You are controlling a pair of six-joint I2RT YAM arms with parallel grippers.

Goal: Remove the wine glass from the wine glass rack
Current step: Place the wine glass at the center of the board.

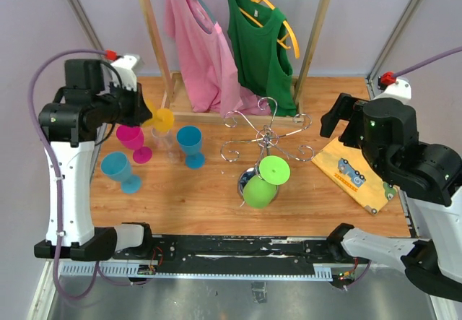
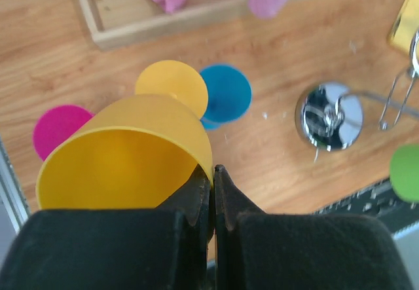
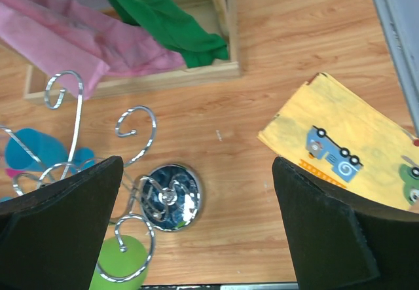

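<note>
The chrome wire wine glass rack (image 1: 268, 136) stands mid-table; its mirror base shows in the left wrist view (image 2: 328, 116) and the right wrist view (image 3: 170, 197). A green wine glass (image 1: 262, 183) hangs upside down from a near arm and shows in the right wrist view (image 3: 122, 264). My left gripper (image 1: 148, 115) is shut on the rim of a yellow wine glass (image 2: 124, 159), which it holds tilted above the table left of the rack; its jaws pinch the rim (image 2: 213, 172). My right gripper (image 3: 196, 164) is open and empty, above and right of the rack.
A magenta glass (image 1: 132, 141), a blue glass (image 1: 191, 145) and a light-blue glass (image 1: 119, 170) stand at the left. A yellow printed cloth (image 1: 354, 172) lies at the right. A wooden clothes rail (image 1: 153, 31) with pink and green shirts stands at the back.
</note>
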